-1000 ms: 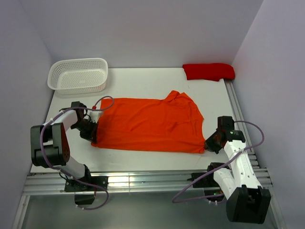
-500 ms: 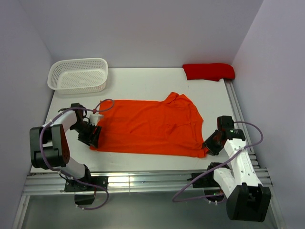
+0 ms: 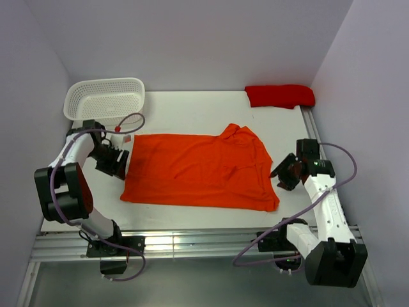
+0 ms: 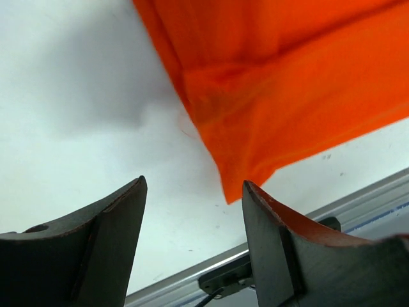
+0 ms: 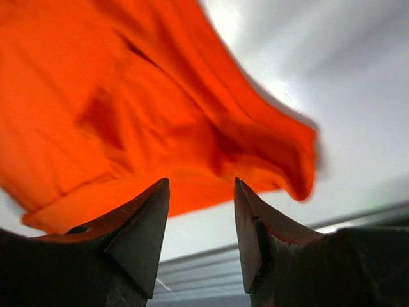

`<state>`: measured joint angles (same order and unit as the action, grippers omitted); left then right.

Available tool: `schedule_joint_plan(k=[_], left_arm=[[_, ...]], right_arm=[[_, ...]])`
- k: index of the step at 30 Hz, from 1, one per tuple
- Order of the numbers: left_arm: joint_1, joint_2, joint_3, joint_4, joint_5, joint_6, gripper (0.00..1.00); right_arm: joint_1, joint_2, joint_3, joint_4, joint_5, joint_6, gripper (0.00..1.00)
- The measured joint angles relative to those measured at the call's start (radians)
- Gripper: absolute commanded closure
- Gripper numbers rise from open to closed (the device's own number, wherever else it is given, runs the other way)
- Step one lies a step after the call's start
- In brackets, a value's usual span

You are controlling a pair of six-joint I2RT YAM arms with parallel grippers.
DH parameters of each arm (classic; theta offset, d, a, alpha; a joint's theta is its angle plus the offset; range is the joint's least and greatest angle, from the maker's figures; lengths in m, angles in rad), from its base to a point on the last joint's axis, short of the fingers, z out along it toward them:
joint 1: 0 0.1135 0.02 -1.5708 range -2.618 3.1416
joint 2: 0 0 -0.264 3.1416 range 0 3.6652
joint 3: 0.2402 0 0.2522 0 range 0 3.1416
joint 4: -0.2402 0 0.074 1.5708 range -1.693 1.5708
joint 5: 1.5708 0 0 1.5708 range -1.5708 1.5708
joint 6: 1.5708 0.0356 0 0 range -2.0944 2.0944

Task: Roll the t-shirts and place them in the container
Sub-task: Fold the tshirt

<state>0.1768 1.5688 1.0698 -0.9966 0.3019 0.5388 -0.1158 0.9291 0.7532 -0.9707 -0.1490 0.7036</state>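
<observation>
A bright orange t-shirt [image 3: 201,169] lies spread flat across the middle of the white table, folded lengthwise. My left gripper [image 3: 121,163] stands open just off its left edge, nothing between the fingers; in the left wrist view the shirt's corner [image 4: 268,96] lies ahead of the left gripper [image 4: 193,187]. My right gripper [image 3: 281,174] is open beside the shirt's right edge, apart from the cloth; the right wrist view shows the orange t-shirt [image 5: 128,109] beyond the right gripper [image 5: 201,187]. A darker red t-shirt [image 3: 280,96] lies bundled at the back right.
A white plastic basket [image 3: 105,100] stands at the back left corner. Metal rails [image 3: 192,240] run along the table's near edge and its right side [image 3: 319,147]. Grey walls enclose the table on three sides.
Both grippers let go of the orange shirt's near corners and opened. Each drew back off the cloth and moved farther from the near edge. The shirt's near hem settled flat.
</observation>
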Motion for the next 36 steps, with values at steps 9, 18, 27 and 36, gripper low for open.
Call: schedule_joint_plan(k=[9,18,27,36], left_arm=[[-0.014,0.175,0.341,0.083,0.07,-0.037,0.34],[-0.157,0.291,0.352,0.385,0.047,-0.09,0.34],[-0.178,0.493,0.481,0.475,-0.034,-0.117,0.39],[-0.195,0.536,0.504,0.477,-0.048,-0.139,0.5]], right_arm=[[0.0,0.223,0.18,0.321,-0.024,-0.06,0.48],[0.038,0.616,0.368,0.469,0.018,-0.11,0.51],[0.069,0.784,0.568,0.471,0.055,-0.15,0.52],[0.09,0.94,0.735,0.449,0.071,-0.179,0.52]])
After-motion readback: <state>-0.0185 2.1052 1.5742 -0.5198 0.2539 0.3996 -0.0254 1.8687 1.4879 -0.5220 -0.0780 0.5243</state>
